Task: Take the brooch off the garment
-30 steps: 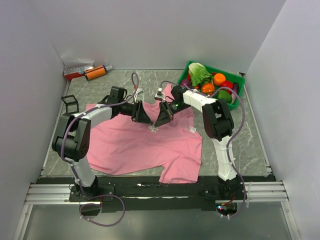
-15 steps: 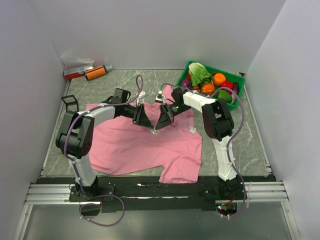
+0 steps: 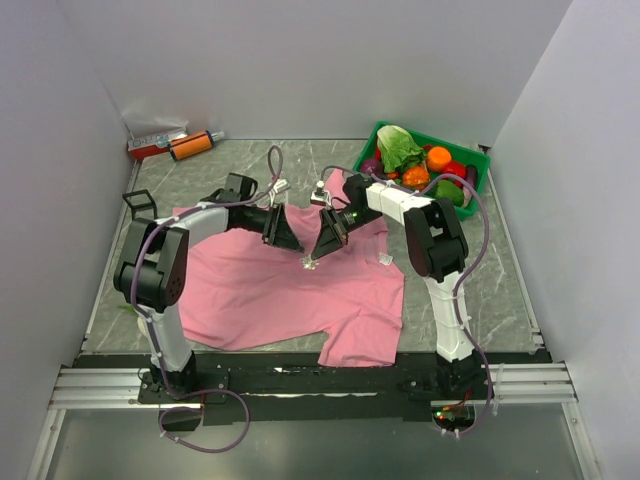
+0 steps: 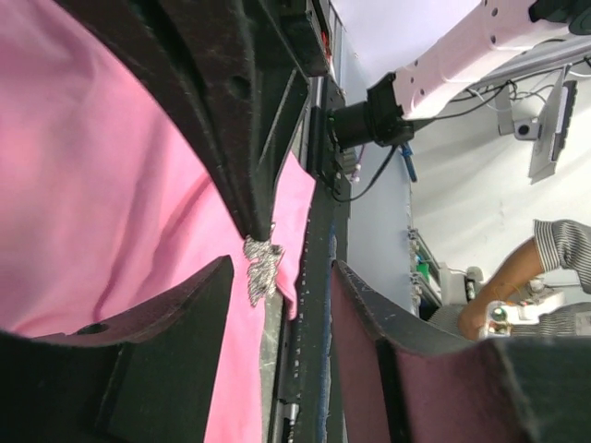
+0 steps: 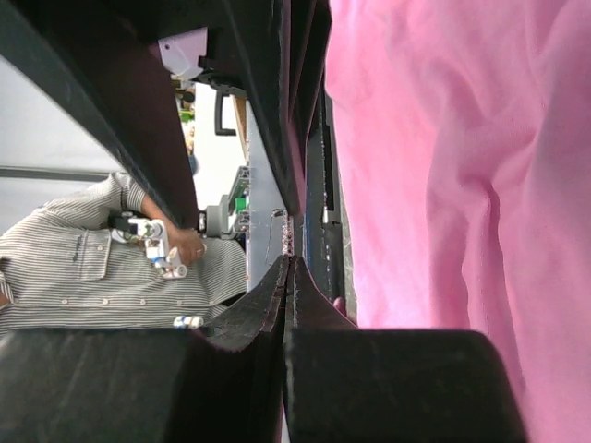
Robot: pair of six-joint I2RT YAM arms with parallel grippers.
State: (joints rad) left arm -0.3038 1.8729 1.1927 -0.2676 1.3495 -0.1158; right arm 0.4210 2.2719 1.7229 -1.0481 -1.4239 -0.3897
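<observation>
The garment [image 3: 270, 290] is a pink T-shirt spread flat on the table, and it also fills the left wrist view as the pink cloth [image 4: 83, 203]. My right gripper [image 3: 315, 252] points nearly level over the shirt's middle. It is shut on the brooch [image 3: 308, 262], a tiny silvery trinket that sticks out of its fingertips [image 5: 292, 236]. In the right wrist view the gripper [image 5: 291, 260] has its jaws pressed together. My left gripper [image 3: 296, 244] faces it from the left and is open [image 4: 282, 277]. The brooch [image 4: 261, 269] hangs just ahead of the gap between its jaws. Whether the brooch still touches the cloth cannot be told.
A green basket [image 3: 482, 168] of vegetables stands at the back right, close behind the right arm. Orange and red tools [image 3: 175, 145] lie in the back left corner. A small black frame [image 3: 140, 207] stands at the left edge. White walls close in three sides.
The left arm has shifted a little, drawing its gripper slightly back from the right gripper's tip. The right gripper has stayed shut in place with the brooch.
</observation>
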